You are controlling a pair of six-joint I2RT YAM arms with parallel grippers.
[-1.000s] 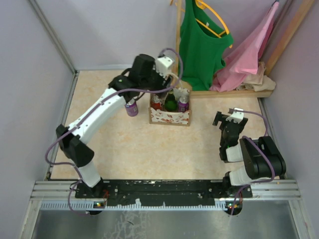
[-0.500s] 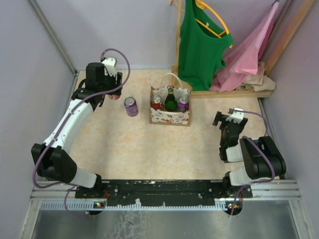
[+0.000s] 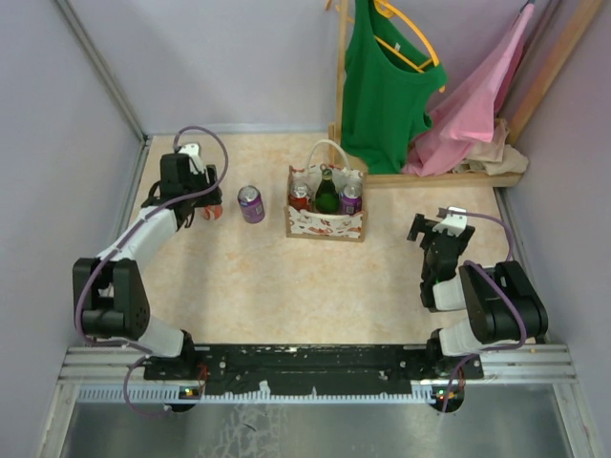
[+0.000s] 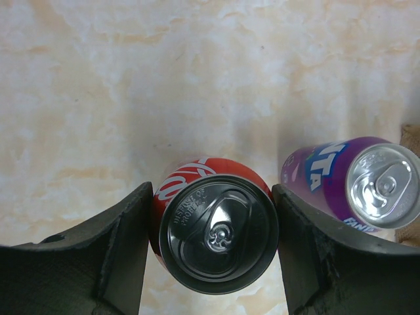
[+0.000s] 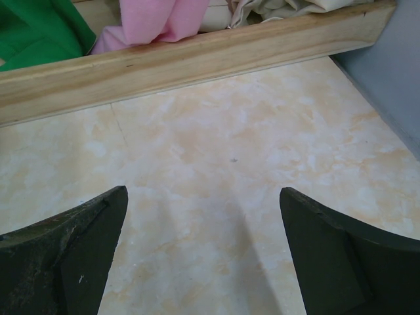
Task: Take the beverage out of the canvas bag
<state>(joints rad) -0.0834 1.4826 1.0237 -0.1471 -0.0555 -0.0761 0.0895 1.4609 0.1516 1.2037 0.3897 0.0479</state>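
Observation:
The canvas bag stands mid-table, cream with a red print and looped handles. Inside it are a red can, a green bottle and a purple can. A second purple can stands on the table left of the bag; it also shows in the left wrist view. My left gripper is left of that can, shut on a red cola can with a black top, low over the table. My right gripper is open and empty at the right, and the right wrist view shows only bare table between its fingers.
A wooden rack base runs behind the bag at the back right, with a green sleeveless top and a pink garment hanging over it. Its beam lies just ahead of my right gripper. Grey walls enclose the table.
My left arm swung from above the bag out to the left and down, carrying the red cola can, and now sits left of the purple can. The right arm has not moved.

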